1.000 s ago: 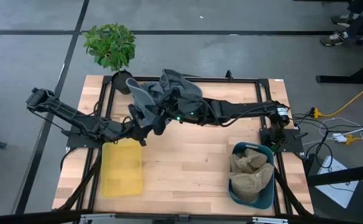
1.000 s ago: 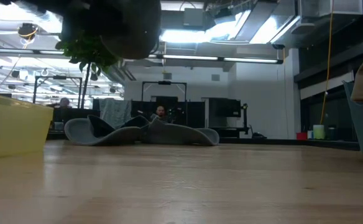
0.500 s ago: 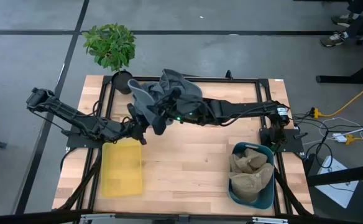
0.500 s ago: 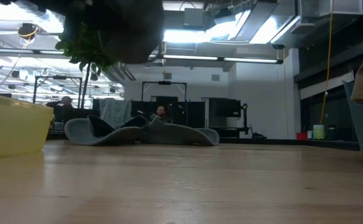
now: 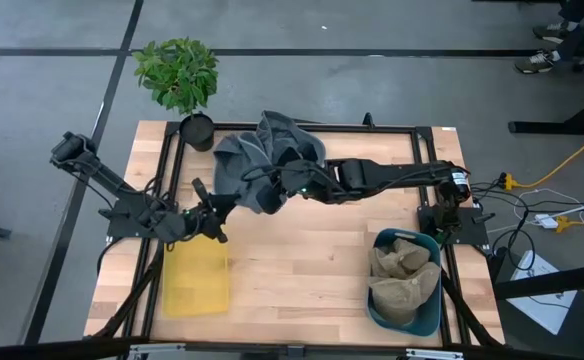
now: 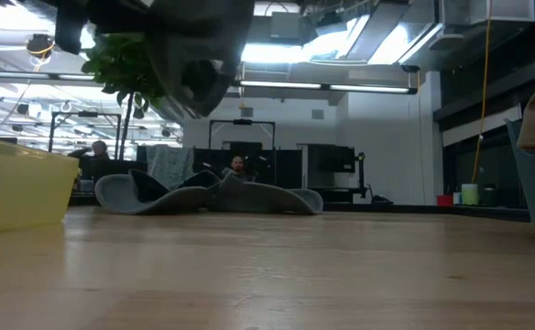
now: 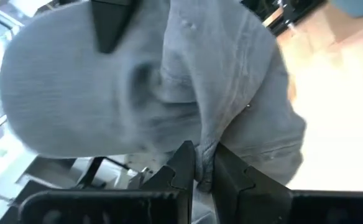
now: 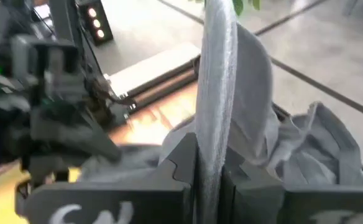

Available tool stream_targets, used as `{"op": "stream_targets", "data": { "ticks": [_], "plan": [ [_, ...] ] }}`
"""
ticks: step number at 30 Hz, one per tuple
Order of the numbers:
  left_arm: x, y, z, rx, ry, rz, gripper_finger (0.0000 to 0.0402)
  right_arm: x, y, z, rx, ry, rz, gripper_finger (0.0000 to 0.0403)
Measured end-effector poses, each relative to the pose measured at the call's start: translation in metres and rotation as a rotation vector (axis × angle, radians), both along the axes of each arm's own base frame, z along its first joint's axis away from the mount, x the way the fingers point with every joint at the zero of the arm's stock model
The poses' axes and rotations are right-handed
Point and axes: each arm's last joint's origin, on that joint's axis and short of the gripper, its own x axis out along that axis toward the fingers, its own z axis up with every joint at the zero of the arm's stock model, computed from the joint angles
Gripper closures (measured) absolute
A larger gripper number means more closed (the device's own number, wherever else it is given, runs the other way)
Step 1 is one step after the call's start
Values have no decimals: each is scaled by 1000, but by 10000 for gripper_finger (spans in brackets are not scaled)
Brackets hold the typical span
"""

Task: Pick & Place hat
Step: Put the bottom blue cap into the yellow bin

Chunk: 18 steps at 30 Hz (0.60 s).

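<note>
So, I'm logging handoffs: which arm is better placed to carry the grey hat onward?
Probably the right: the right gripper is shut on the grey hat. The left gripper pinches it too.

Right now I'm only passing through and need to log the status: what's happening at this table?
Both arms are holding one grey hat above the table's far side. The left hand is shut on a fold of its fabric, and the right hand pinches its brim edge-on. More grey hats lie heaped behind them. A yellow bin sits near the left arm, and a blue bin holding tan hats sits on the right.
</note>
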Motion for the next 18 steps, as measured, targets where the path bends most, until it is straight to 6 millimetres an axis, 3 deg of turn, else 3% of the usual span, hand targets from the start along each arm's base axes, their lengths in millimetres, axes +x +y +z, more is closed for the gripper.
{"op": "stream_targets", "data": {
  "ticks": [9,18],
  "plan": [
    [-11,-10,-2,44,2,82,378,-6,3,-9,-18,133,49,363],
    [-14,-13,-2,24,-24,94,378,-9,4,-14,-4,205,110,245]
  ]
}}
